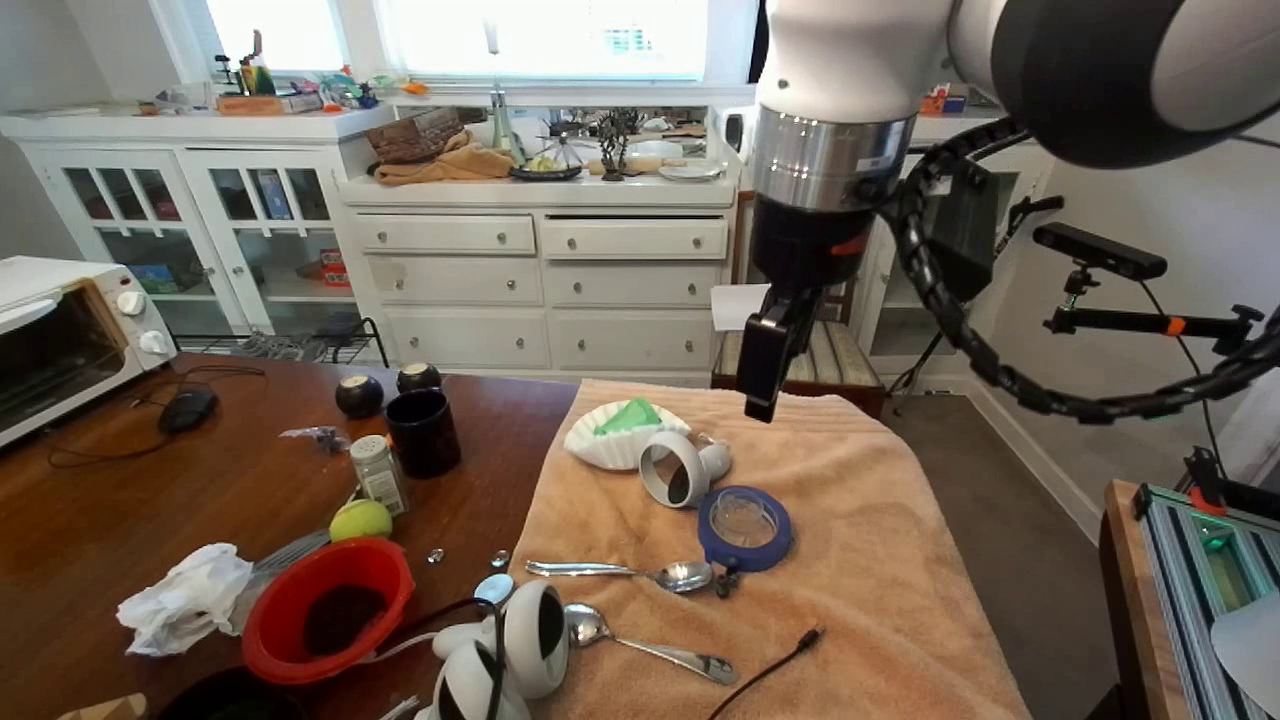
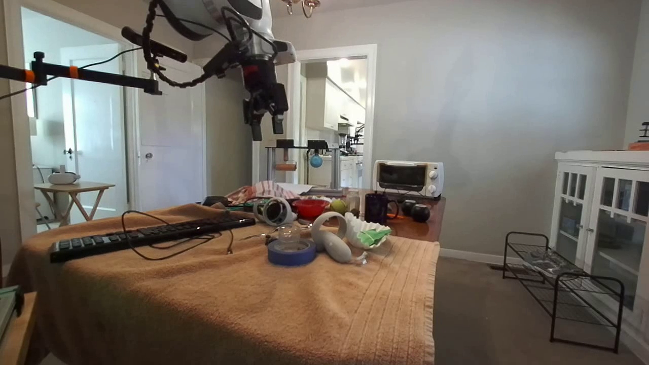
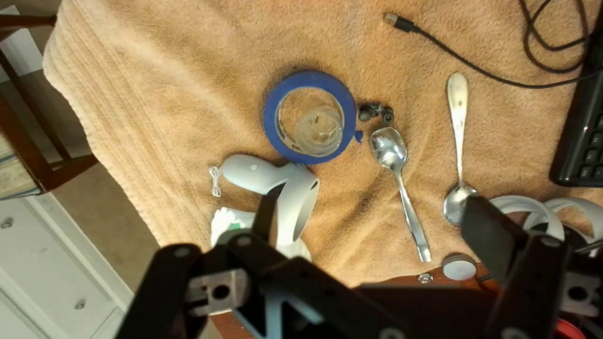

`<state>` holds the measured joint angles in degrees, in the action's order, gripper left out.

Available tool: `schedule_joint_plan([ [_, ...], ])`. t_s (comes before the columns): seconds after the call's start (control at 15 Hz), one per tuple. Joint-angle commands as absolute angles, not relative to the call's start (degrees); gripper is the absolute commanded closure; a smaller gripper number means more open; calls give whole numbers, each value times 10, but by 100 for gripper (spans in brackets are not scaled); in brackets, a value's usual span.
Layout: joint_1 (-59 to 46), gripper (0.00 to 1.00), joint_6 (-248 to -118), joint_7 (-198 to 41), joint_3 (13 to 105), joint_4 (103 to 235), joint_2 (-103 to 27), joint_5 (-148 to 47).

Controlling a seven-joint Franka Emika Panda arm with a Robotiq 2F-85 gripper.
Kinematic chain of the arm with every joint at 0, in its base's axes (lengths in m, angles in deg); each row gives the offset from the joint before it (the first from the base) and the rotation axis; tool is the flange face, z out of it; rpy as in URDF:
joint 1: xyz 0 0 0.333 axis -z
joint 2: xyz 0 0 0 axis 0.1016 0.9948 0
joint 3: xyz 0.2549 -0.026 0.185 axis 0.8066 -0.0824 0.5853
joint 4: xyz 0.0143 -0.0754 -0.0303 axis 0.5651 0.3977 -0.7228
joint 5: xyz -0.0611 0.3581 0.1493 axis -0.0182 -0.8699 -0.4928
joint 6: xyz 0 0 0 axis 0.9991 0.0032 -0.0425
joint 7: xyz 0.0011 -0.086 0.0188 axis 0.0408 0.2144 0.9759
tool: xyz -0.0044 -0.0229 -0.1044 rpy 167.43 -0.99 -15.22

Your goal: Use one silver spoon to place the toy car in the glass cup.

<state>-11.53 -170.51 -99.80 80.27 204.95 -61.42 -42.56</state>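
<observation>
Peach towel drapes over part of wooden table, carrying blue tape ring lying flat, white controller just beside it, white fluted bowl with green piece inside, black keyboard, and metal-tipped black cable. On the table's wood, per an exterior view: red bowl, yellow-green ball by its rim (contact unclear), crumpled white paper near the bowl, shaker standing beside dark mug, two dark round holders near the mug. Computer mouse lies near white toaster oven, the oven's dark-windowed front showing in both exterior views.
</observation>
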Motion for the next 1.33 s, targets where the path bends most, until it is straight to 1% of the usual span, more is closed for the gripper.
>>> schedule_joint_plan([
  [0.0, -131, 0, -1704, -1001, 788, 2043, -605, -420],
  [0.13, -131, 0, -1703, -1001, 787, 2037, -599, -417],
  [0.53, -148, 0, -1774, -915, 779, 1965, -472, -357],
  [0.8, -179, 0, -1754, -910, 763, 1885, -370, -342],
  [0.93, -198, 0, -1724, -916, 746, 1831, -316, -337],
  [1.0, -194, 0, -1759, -913, 745, 1897, -378, -359],
  [1.27, -207, 0, -1747, -912, 732, 1846, -321, -358],
])
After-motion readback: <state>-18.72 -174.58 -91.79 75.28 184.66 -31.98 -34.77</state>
